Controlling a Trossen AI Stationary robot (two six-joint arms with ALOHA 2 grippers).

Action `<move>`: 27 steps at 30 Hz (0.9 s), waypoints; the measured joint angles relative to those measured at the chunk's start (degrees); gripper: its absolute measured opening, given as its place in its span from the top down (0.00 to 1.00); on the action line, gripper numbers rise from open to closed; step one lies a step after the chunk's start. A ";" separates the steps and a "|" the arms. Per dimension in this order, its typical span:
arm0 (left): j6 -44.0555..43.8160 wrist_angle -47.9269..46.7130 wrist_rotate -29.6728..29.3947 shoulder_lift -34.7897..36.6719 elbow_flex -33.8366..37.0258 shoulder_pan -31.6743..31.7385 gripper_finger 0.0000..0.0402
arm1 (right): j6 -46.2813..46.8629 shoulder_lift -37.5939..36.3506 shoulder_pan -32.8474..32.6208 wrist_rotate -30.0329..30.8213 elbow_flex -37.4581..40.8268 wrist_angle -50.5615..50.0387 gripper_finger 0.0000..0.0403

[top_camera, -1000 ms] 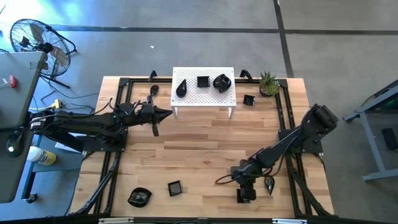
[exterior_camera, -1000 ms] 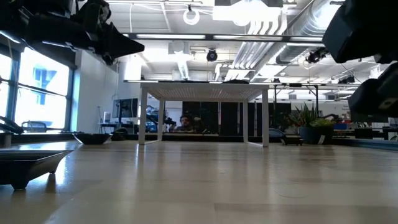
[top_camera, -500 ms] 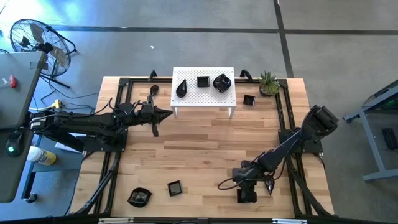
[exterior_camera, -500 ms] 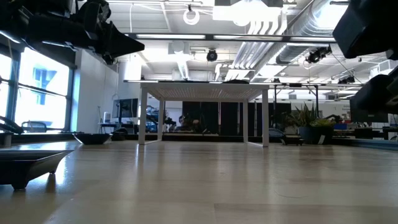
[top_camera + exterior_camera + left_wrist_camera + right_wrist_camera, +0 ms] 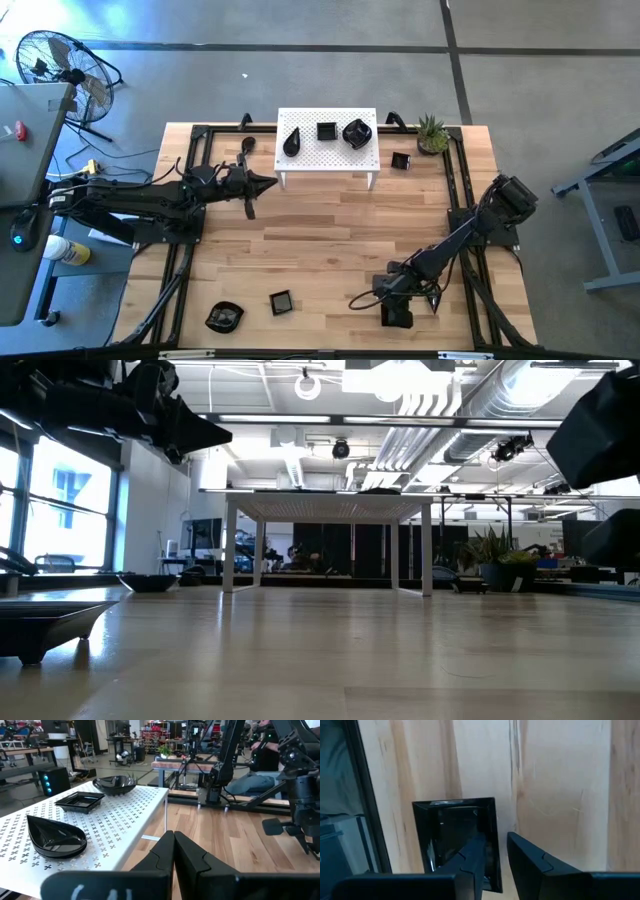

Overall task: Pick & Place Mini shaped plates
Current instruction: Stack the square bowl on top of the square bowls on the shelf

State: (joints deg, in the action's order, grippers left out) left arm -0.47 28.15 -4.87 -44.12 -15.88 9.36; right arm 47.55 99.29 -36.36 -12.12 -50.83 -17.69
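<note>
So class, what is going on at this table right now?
The right tool is low at the table's near edge, its fingers straddling one rim of a square black plate, not yet lifted. The left tool waits shut beside the white stand, which holds three plates. More plates lie on the table.

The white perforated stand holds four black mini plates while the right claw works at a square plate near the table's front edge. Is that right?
Not quite: the white perforated stand holds three black mini plates, not four, as the high view shows: a teardrop plate, a square plate and a rounded plate. The right claw is indeed at a square plate near the front edge.
</note>
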 joint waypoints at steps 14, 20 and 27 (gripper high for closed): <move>0.02 0.01 -0.21 0.00 0.00 -0.02 0.99 | -0.78 0.19 0.19 -0.54 0.00 0.24 0.98; 0.06 0.01 -0.26 0.00 0.00 0.01 0.99 | 1.76 -1.95 2.62 -1.62 -0.12 0.91 0.99; 1.58 -1.55 -3.05 -0.02 -0.02 -0.02 0.99 | 7.98 -6.65 7.93 2.69 -0.21 7.59 0.99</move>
State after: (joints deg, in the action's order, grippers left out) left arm 1.11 26.60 -7.92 -44.14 -15.90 9.34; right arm 55.53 92.64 -28.43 -9.43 -51.04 -10.09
